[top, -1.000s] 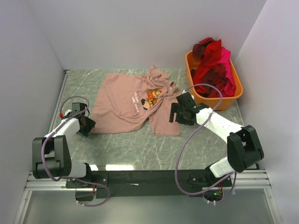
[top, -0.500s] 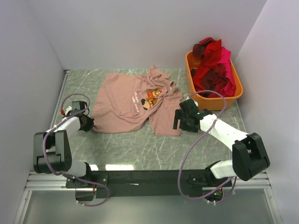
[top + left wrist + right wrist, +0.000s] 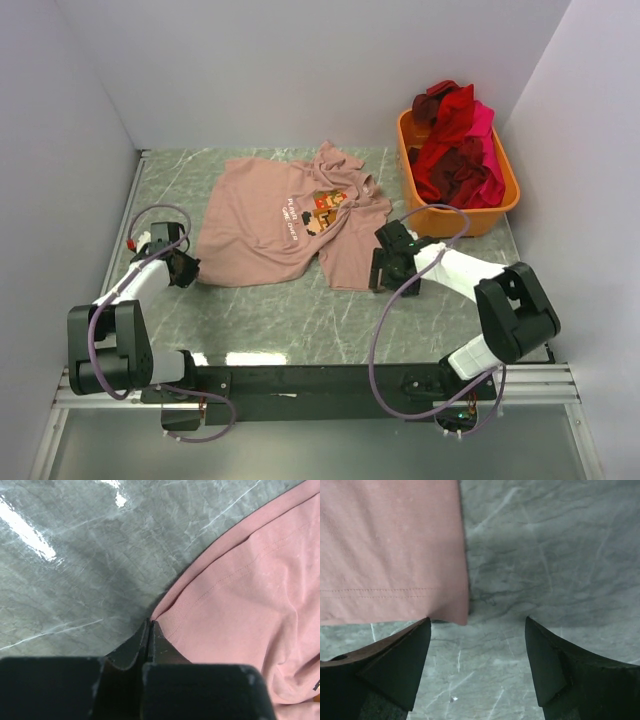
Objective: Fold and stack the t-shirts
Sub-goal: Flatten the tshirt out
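Note:
A dusty pink t-shirt point(image 3: 270, 215) with a small cartoon print lies spread and partly rumpled on the marble table. My left gripper point(image 3: 190, 268) is at its near left hem corner. In the left wrist view the left gripper point(image 3: 150, 622) has its jaws pressed together on the tip of that corner of the pink t-shirt point(image 3: 250, 580). My right gripper point(image 3: 378, 272) stands open at the near right hem corner. In the right wrist view that corner of the pink t-shirt point(image 3: 390, 545) lies just ahead of the right gripper point(image 3: 477, 621), close to its left finger. Red, maroon and hot pink t-shirts point(image 3: 455, 140) are heaped in a tub.
The orange plastic tub point(image 3: 505, 205) stands at the back right against the wall. White walls close in the table on the left, back and right. Bare marble point(image 3: 280, 320) lies between the pink shirt and the arm bases.
My left gripper has shut on the shirt's near left corner. The right gripper has moved nearer and down to the shirt's near right corner, its jaws slightly narrower.

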Robot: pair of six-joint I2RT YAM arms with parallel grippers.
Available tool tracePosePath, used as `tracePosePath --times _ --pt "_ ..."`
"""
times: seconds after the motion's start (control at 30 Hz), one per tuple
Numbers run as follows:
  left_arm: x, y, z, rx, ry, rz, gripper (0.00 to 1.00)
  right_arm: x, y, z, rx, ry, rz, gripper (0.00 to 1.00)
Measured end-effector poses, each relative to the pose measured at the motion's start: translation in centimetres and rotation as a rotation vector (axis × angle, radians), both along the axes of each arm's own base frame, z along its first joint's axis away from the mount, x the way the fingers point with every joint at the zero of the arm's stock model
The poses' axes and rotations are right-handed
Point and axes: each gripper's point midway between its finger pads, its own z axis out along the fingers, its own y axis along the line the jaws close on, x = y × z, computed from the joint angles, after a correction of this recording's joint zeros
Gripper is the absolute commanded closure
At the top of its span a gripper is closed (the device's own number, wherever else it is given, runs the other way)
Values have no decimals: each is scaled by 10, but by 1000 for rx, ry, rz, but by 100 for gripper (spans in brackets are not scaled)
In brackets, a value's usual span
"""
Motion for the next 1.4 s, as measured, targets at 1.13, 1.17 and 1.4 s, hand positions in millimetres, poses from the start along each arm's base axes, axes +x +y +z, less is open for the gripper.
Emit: tracePosePath --times 1.13,1.17,1.4 --pt "27 -10 203 3 -550 -13 99 69 -5 237 83 -743 -99 100" --pt "28 -10 221 6 -593 -14 99 69 -8 252 95 -783 -108 100" --pt "20 1 350 72 -869 31 99 52 -40 386 150 -1099 -186 100"
